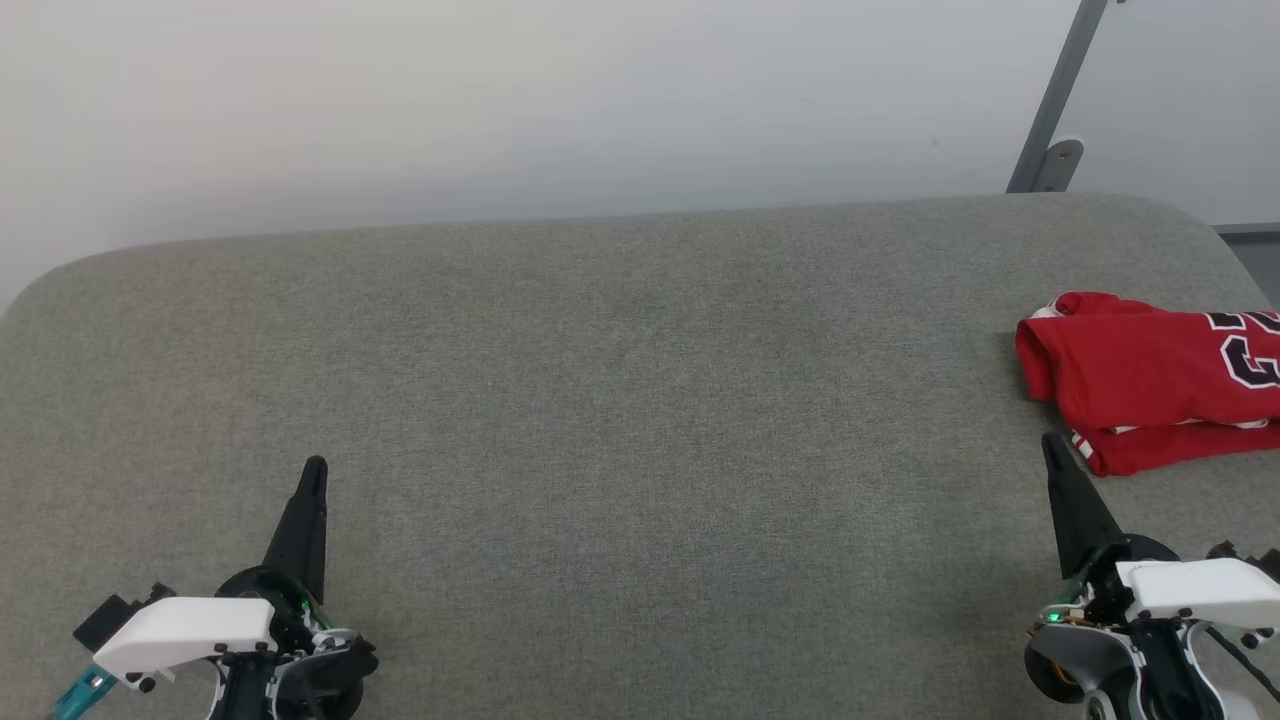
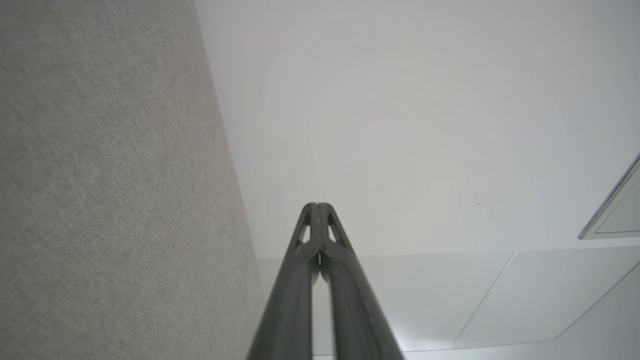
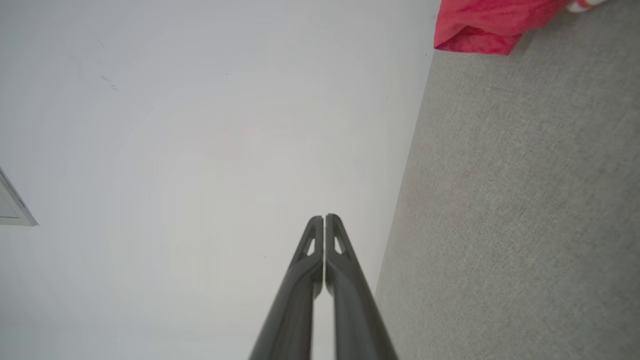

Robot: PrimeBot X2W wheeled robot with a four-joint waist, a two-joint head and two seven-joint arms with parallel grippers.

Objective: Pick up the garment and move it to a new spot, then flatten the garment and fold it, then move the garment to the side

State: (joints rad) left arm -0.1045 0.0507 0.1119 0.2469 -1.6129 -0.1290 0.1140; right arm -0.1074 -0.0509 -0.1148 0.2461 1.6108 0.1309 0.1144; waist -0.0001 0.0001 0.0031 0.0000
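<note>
The garment [image 1: 1140, 385], a red jersey with black white-outlined numbers, lies folded at the right edge of the grey padded table [image 1: 620, 400], partly cut off by the frame. Its red corner [image 3: 480, 27] also shows at the top of the right wrist view. My right gripper [image 1: 1050, 442] is shut with nothing in it, its tip just in front of the garment's near left corner. At the lower left my left gripper [image 1: 315, 466] is shut and empty too, far from the garment. In both wrist views the fingers [image 2: 317, 206] [image 3: 324, 218] are pressed together.
A pale wall [image 1: 500, 100] stands behind the table's far edge. A grey metal strut [image 1: 1055, 110] rises at the back right. The table's far corners are rounded.
</note>
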